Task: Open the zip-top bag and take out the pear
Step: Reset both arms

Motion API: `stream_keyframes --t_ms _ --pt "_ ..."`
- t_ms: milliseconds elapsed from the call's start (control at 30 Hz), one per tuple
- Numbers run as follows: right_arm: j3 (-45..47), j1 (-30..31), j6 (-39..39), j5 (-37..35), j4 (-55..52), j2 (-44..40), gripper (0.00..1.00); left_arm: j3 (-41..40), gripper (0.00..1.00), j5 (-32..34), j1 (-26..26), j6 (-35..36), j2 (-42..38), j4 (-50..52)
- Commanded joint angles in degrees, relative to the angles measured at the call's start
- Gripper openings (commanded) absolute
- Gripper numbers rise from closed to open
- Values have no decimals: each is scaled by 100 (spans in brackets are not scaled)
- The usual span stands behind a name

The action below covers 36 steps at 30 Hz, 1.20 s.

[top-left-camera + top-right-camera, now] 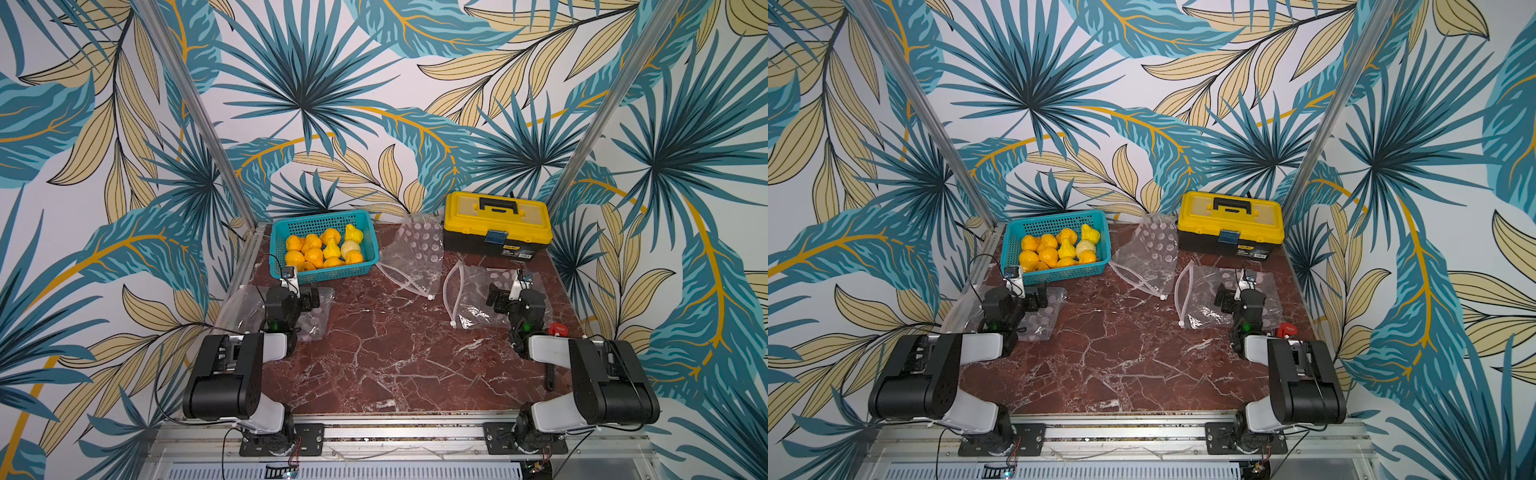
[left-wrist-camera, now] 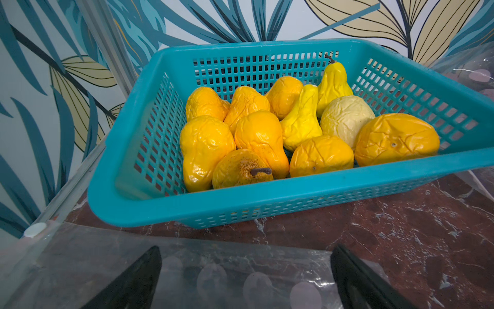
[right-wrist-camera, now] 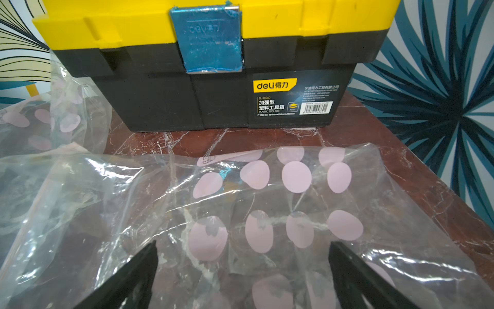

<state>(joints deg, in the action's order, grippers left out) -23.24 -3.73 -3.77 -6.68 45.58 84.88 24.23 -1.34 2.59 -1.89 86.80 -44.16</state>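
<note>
Three clear zip-top bags with pale pink dots lie flat on the marble table. One bag (image 1: 320, 322) (image 2: 240, 275) is under my left gripper (image 1: 309, 297) (image 2: 247, 251), which hovers open just above it. Another bag (image 1: 467, 299) (image 3: 267, 203), its white zip mouth gaping to the left, is under my right gripper (image 1: 496, 297) (image 3: 243, 244), also open and holding nothing. The remaining bag (image 1: 411, 253) lies between the basket and the toolbox. Several yellow and orange pears (image 1: 316, 253) (image 2: 262, 136) fill a teal basket (image 1: 324, 218) (image 2: 267, 198). No pear shows inside any bag.
A shut yellow-and-black toolbox (image 1: 496, 224) (image 3: 213, 101) stands at the back right. A small red object (image 1: 558, 329) lies at the right edge beside my right arm. Leaf-patterned walls and metal posts enclose the table on three sides.
</note>
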Motion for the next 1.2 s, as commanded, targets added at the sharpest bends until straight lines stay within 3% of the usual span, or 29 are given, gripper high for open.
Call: stream_keyframes --t_ms 0,1167 --pt "83 30 93 -79 213 -24 99 -33 99 64 -40 45 12 -203" --pt "83 39 95 -77 223 -22 100 -41 100 199 -127 113 8 -212"
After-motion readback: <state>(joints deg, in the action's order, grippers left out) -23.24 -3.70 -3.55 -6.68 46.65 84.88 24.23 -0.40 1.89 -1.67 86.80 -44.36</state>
